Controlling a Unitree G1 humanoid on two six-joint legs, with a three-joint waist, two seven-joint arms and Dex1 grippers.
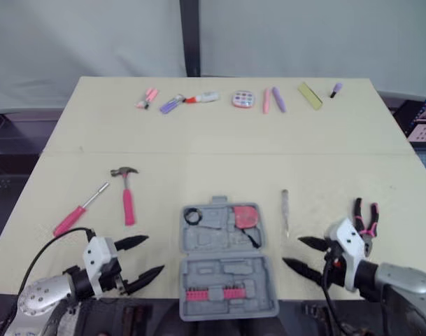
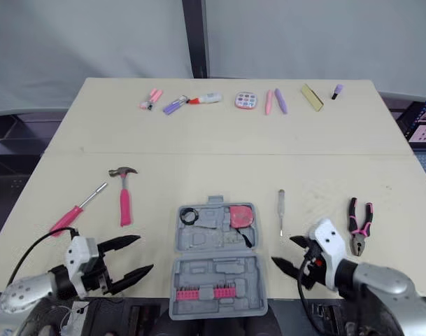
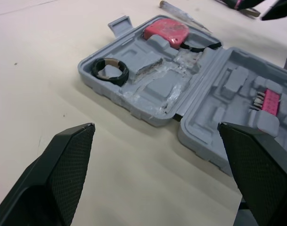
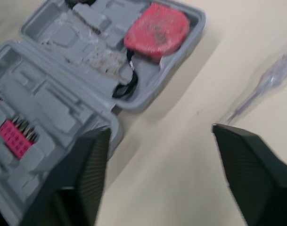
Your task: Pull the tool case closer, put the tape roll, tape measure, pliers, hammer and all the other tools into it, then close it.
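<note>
Grey moulded plastic tool case [image 1: 219, 239] lies open at lower centre of frame, with black tape roll [image 1: 192, 215] and red tape measure [image 1: 246, 215] seated inside. Left gripper [image 1: 154, 253] and right gripper [image 1: 292, 251] flank it, both spread wide and empty. Pink-handled steel pliers [image 1: 366, 222] sit lower right. Probably rigid, dense, grippy handles, so pinch across both handles mid-length. Pink-handled claw hammer [image 1: 127, 196], centre left, looks head-heavy. Grab near the head.

The beige table [image 1: 219, 140] carries an open grey tool case [image 1: 219, 269] at its near edge. To the case's left lie a hammer [image 1: 127, 196] and a screwdriver [image 1: 78, 211]; to its right, a slim tester [image 1: 285, 212] and pliers [image 1: 366, 218]. A row of small items [image 1: 244, 99] lines the far edge.
</note>
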